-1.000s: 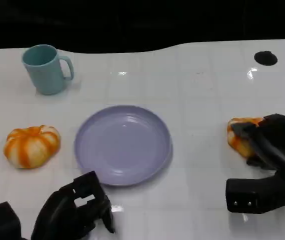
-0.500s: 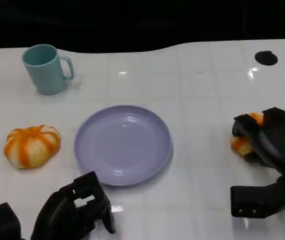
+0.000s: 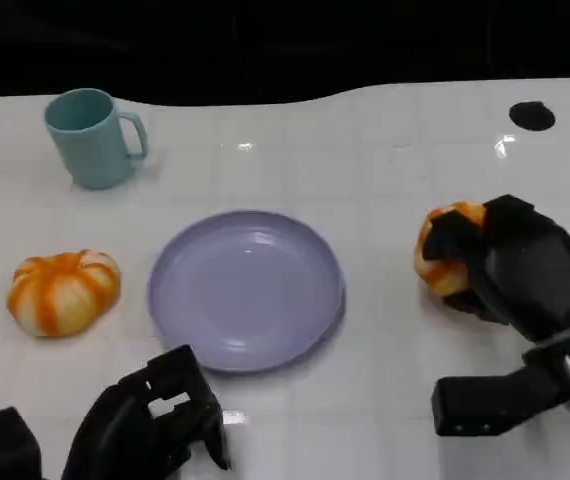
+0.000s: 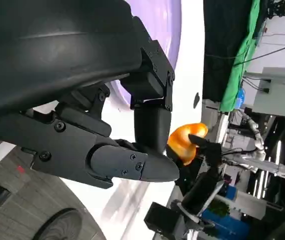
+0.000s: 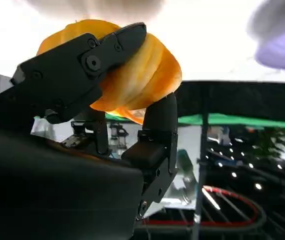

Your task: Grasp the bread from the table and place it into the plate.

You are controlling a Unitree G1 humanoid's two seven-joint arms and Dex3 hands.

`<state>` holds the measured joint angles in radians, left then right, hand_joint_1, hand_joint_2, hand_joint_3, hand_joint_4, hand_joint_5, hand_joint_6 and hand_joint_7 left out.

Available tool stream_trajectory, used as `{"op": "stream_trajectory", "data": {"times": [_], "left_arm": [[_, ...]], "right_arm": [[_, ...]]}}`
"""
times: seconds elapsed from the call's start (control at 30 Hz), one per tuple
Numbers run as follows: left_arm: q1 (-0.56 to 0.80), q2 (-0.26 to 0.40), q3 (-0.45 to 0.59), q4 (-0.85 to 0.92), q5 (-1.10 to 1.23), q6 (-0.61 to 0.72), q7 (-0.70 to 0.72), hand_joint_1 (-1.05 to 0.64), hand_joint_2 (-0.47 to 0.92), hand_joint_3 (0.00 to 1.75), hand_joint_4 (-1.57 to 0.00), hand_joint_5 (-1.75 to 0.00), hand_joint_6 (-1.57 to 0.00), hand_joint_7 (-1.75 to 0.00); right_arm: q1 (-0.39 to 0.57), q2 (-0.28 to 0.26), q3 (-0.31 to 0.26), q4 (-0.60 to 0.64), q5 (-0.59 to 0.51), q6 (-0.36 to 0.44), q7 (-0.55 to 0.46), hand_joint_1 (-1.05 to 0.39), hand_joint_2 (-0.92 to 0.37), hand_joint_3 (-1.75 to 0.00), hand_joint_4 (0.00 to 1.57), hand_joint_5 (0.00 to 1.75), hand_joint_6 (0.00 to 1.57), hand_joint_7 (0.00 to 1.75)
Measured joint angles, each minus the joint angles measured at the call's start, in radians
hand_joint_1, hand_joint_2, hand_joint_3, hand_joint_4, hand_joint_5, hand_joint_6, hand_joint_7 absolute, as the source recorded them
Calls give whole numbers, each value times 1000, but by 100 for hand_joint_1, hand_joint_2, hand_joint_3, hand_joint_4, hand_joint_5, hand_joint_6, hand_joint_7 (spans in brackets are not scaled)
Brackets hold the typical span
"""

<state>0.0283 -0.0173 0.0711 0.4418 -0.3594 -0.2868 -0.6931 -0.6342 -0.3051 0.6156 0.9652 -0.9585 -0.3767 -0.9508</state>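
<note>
Left hand (image 3: 155, 425), cut off at the near table edge, fingers curled on nothing. Right hand (image 3: 510, 265) grasps the bread (image 3: 443, 250), fingers hiding its right side, lifted right of the plate (image 3: 247, 288). Bare table (image 3: 385, 170) lies between them.

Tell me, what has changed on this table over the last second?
The right hand closed its fingers around the bread at the table's right side and has carried it toward the purple plate. The left hand, the other orange bread at the left and the teal mug stayed where they were.
</note>
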Motion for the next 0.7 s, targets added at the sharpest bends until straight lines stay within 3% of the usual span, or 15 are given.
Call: {"op": "stream_trajectory", "data": {"times": [0.27, 0.57, 0.63, 0.67, 0.7], "left_arm": [[6, 0, -1, -6, 1, 6, 0, -63, 92, 23, -78, -175, -71, -152], [6, 0, 0, -3, 1, 1, 0, -61, 92, 24, -79, -175, -71, -151], [6, 0, 0, -3, 1, -2, 0, -61, 92, 24, -79, -175, -71, -150], [6, 0, 0, -3, 1, -3, 0, -61, 92, 24, -80, -175, -71, -150], [6, 0, -1, -3, 1, -3, 0, -61, 92, 24, -80, -175, -71, -150]], "right_arm": [[0, 72, -1, -120, 22, -48, 51, -9, -85, -6, 104, 175, 80, 175], [-34, 179, -3, -138, 50, -53, 159, -9, -82, -11, 102, 175, 78, 175], [-40, 208, -1, -134, 50, -53, 162, -9, -50, -75, 103, 175, 78, 175], [-44, 224, 1, -129, 50, -53, 165, -9, -36, -97, 103, 175, 78, 175], [-50, 239, 4, -121, 50, -53, 169, -9, -30, -104, 103, 175, 79, 175]]}}
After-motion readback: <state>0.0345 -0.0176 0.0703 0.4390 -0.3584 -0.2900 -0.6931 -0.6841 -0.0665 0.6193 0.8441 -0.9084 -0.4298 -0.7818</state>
